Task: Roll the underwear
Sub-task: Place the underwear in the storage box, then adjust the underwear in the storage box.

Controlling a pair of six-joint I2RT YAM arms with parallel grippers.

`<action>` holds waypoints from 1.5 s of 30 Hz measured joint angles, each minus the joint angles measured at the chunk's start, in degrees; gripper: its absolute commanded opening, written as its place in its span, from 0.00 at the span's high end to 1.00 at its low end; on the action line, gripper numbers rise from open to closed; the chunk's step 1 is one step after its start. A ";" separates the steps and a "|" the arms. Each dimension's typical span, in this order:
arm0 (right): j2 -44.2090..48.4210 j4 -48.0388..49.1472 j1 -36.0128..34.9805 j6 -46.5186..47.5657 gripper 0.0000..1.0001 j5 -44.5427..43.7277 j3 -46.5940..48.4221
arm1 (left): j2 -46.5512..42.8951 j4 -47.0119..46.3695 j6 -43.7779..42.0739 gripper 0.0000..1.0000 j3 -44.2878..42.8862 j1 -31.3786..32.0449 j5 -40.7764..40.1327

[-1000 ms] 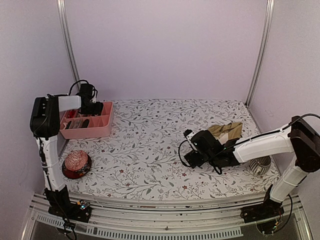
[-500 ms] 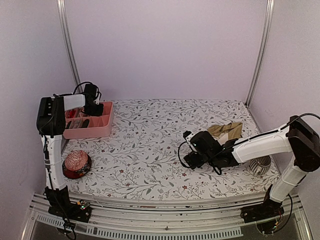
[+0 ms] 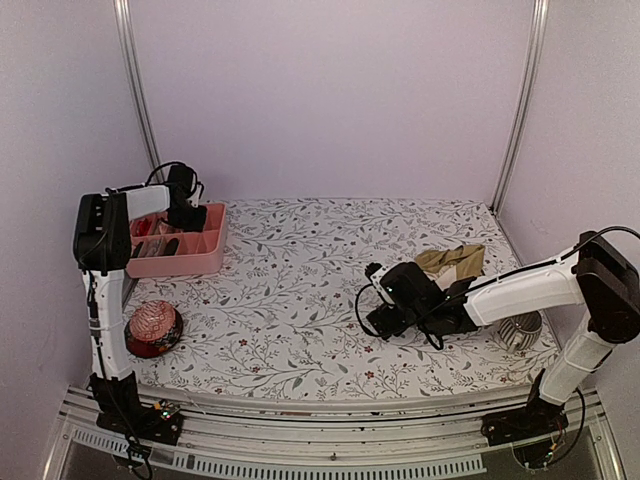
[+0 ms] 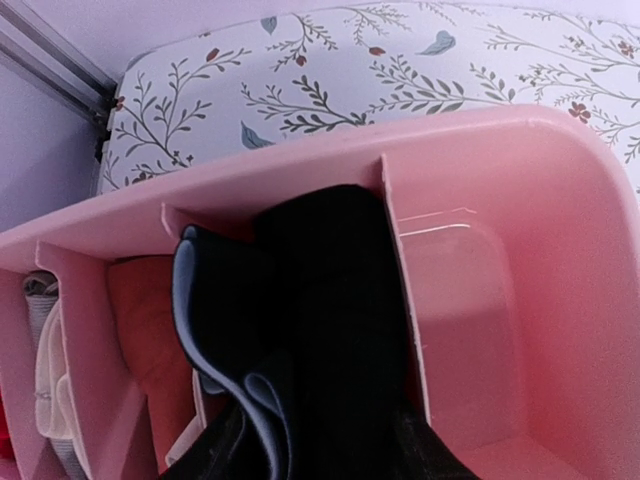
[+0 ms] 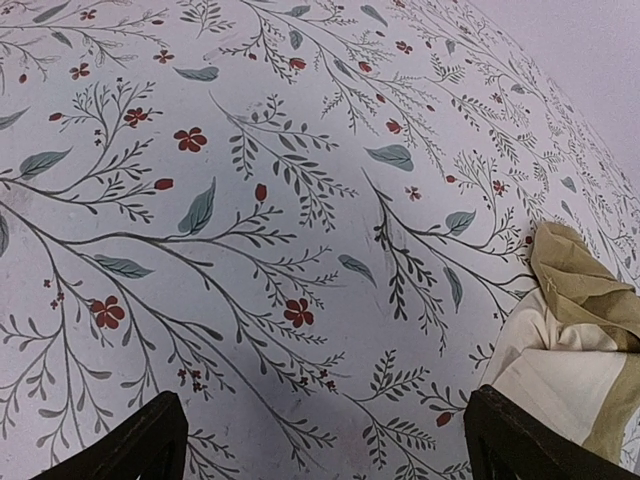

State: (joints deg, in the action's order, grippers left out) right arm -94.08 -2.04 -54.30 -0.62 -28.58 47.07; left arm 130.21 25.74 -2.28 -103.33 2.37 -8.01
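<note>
The black underwear (image 4: 320,320) is a rolled bundle with a pale blue-grey edge. It stands in a compartment of the pink tray (image 4: 520,250), against a divider. My left gripper (image 3: 185,212) hangs over the tray's (image 3: 195,262) back end, and its fingertips show on either side of the black cloth in the left wrist view. The tan-beige underwear (image 3: 452,262) lies crumpled on the flowered cloth at the right. My right gripper (image 3: 385,318) is low over the table just left of it, open and empty (image 5: 325,440). The tan cloth (image 5: 580,330) reaches its right fingertip.
A red patterned bowl (image 3: 152,328) sits near the front left corner. A ribbed metal object (image 3: 520,332) stands by the right arm. Red cloth (image 4: 140,320) and a white item (image 4: 45,390) fill other tray compartments. Walls close in on the left, back and right.
The left arm shifted a little to the right over the pink tray, and its gripper is opening. The right arm and the tan underwear have hardly moved.
</note>
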 measured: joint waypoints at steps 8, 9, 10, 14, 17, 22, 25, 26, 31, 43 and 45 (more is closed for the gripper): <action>-0.20 0.00 0.00 0.00 0.01 0.50 0.00 | 0.00 1.33 -1.16 0.32 -2.51 0.00 -0.33; -0.20 0.00 0.00 0.00 0.01 0.55 0.00 | 0.00 1.38 -1.11 0.29 -2.93 -0.04 -0.35; -0.20 0.00 0.00 0.00 0.01 0.63 0.00 | 0.00 1.44 -1.18 0.27 -3.34 -0.04 -0.35; -0.55 0.02 0.00 0.00 0.01 0.66 0.02 | 0.00 1.31 -1.57 0.21 -4.33 0.04 -0.17; -0.90 0.00 0.00 0.00 0.01 0.70 0.02 | 0.00 1.33 -1.84 0.27 -4.39 0.35 0.07; -0.92 0.00 0.00 0.00 0.01 0.70 0.09 | 0.00 1.44 -2.34 0.42 -4.39 0.61 0.09; -0.94 0.00 0.00 0.00 0.01 0.72 0.11 | 0.00 1.49 -2.47 0.49 -4.39 0.66 0.09; -0.98 0.02 0.00 0.00 0.01 0.72 0.11 | 0.00 1.46 -2.49 0.52 -4.39 0.66 0.09; -1.92 0.00 0.00 0.00 0.01 0.87 0.24 | -0.02 0.59 -3.39 0.86 -3.56 0.70 -0.04; -2.21 0.00 0.00 0.00 0.01 1.31 0.24 | 0.00 -1.01 -4.33 0.97 -0.57 1.25 -2.01; -2.43 0.00 0.00 0.00 0.01 1.38 0.26 | 0.00 -1.31 -4.55 0.96 0.28 1.31 -2.54</action>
State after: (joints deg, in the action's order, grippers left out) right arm -96.51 -2.04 -54.30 -0.62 -27.20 47.33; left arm 130.21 24.43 -6.83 -103.04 3.68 -10.55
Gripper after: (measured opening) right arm 0.988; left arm 0.035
